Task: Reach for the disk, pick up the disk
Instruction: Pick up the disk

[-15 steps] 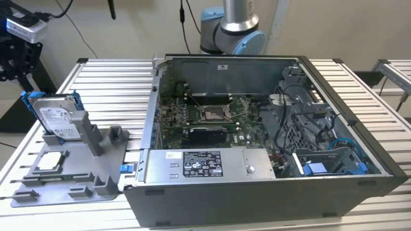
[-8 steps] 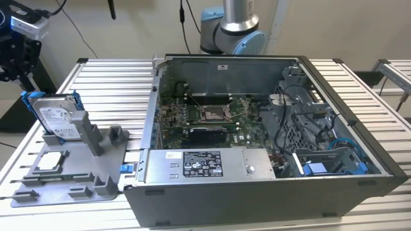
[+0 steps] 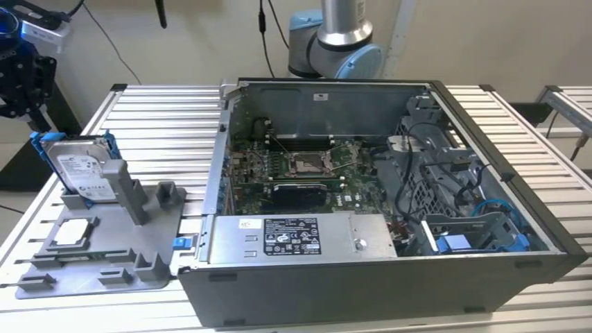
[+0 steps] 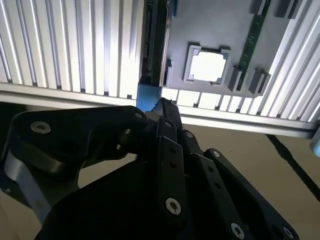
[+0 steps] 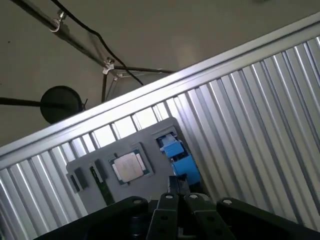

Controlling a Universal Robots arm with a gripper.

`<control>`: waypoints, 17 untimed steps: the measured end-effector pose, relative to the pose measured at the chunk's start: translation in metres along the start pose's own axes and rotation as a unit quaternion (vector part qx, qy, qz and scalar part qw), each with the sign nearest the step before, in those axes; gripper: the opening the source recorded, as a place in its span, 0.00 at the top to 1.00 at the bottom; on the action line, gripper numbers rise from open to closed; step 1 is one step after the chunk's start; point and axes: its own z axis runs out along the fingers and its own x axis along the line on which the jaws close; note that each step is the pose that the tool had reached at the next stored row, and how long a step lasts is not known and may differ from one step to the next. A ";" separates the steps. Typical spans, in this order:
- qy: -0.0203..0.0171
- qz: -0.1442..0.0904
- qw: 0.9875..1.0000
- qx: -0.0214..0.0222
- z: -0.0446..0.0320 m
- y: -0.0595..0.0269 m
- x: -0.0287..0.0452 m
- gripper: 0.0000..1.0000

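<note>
The disk (image 3: 82, 170) stands on edge in a slot of the grey holder (image 3: 102, 267) at the exterior view's left. It is silver with a white label and blue side rails. My dark gripper (image 3: 19, 97) hangs above and beyond it, off the table's edge. In the second wrist view the fingertips (image 4: 161, 104) meet just short of the disk's blue rail (image 4: 148, 97). The first wrist view shows the disk (image 5: 176, 152) from above, beyond the gripper (image 5: 178, 181), which looks shut and empty.
A square silver chip (image 3: 74, 232) lies flat in the holder near the disk. An open computer case (image 3: 370, 291) fills the middle of the slatted metal table (image 3: 166, 118). The arm's base (image 3: 333, 41) stands behind the case.
</note>
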 end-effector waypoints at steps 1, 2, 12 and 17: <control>0.000 -0.009 1.000 0.000 0.0000 0.0000 0.0000 1.00; 0.000 -0.018 1.000 0.000 -0.0002 0.0000 0.0000 1.00; 0.002 -0.108 0.994 -0.001 -0.0001 0.0000 -0.0001 1.00; 0.003 -0.154 0.988 -0.001 -0.0001 0.0000 0.0000 1.00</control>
